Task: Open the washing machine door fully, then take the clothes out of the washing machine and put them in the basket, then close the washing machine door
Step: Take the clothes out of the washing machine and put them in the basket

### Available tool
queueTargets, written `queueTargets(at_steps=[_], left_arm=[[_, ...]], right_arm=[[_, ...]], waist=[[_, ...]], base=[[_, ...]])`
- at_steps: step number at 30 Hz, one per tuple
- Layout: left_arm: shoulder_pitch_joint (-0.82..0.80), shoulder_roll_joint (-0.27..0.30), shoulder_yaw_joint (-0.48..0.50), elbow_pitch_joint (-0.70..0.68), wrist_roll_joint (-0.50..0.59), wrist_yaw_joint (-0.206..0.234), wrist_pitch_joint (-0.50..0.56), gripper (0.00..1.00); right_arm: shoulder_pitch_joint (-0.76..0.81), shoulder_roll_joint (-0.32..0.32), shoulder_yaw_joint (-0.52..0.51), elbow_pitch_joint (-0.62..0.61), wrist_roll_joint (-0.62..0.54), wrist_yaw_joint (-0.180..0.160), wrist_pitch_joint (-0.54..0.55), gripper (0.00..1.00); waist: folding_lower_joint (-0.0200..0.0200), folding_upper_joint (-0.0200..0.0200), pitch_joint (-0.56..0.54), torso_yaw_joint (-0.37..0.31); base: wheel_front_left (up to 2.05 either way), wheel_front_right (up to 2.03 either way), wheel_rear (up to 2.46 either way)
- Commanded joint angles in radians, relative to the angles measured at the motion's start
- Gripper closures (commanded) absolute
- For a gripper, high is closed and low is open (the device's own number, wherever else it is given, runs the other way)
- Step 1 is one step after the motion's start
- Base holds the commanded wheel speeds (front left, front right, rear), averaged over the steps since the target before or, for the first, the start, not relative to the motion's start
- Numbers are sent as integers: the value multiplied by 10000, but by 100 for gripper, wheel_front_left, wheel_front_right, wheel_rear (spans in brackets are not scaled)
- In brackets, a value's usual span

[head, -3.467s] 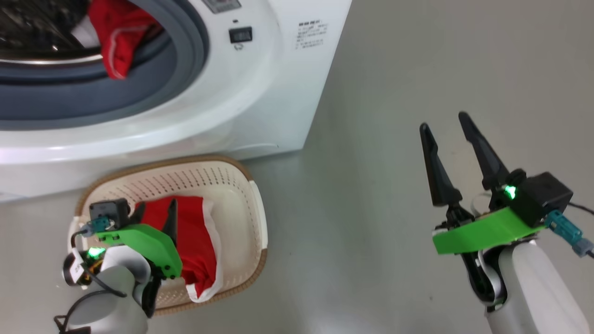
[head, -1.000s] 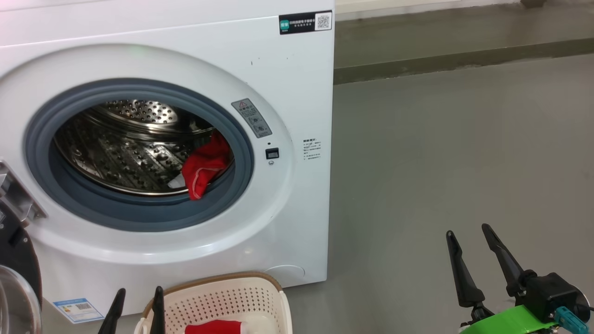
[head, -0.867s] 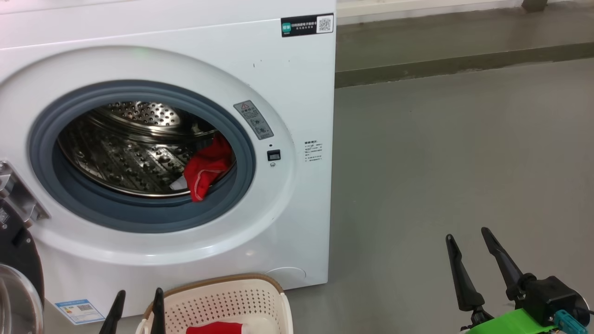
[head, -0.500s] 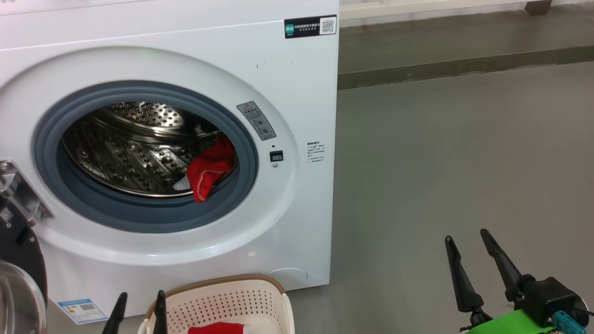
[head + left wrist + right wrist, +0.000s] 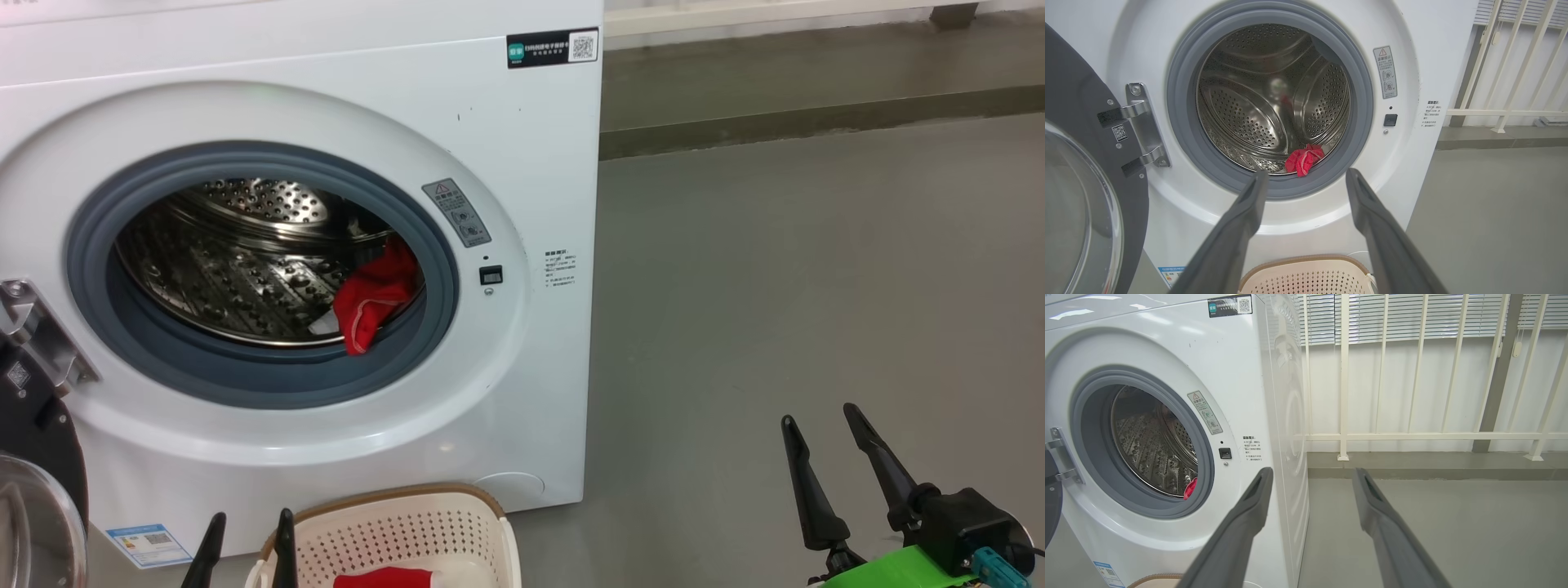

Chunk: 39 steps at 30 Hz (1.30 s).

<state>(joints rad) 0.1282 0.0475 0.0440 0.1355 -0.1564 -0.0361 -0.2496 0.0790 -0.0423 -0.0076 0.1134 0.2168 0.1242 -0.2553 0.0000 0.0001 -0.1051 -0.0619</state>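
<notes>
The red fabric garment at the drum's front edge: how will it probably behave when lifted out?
Probably floppy: the red fabric garment sags in folds over the lip of the perforated steel drum onto the grey rubber ring. Likely light: small beside the opening. It may drag on that ring when pulled.

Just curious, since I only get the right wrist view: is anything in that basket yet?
Observer: Yes, the head view shows a red garment lying in the basket.
Operator: How far open is the door?
Observer: The left wrist view shows the washing machine door swung wide, clear of the drum.
Operator: Where's the other claw?
Observer: In the head view the left claw is open and empty at the basket's left edge.
</notes>
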Motion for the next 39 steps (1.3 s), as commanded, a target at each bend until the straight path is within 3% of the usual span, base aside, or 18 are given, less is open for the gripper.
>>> queueTargets(at_steps=[1,20,33,39], left_arm=[[-112,28,300,-304,-12,71,-122,0],[-462,28,181,-153,-182,81,-122,0],[-3138,494,344,1814,-740,-380,-122,0],[-5165,747,384,3029,-1195,-643,-122,0]], right_arm=[[-239,-79,278,-223,-101,65,-65,0],[-256,-79,462,-218,-102,65,-65,0],[-691,-79,512,-264,-235,65,-65,0],[-1693,-79,504,-451,-263,65,-65,0]], waist=[[0,-1,-9,-1],[0,-1,165,147],[0,-1,1212,103],[0,-1,2573,-24]], base=[[0,0,0],[0,0,0],[0,0,0],[0,0,0]])
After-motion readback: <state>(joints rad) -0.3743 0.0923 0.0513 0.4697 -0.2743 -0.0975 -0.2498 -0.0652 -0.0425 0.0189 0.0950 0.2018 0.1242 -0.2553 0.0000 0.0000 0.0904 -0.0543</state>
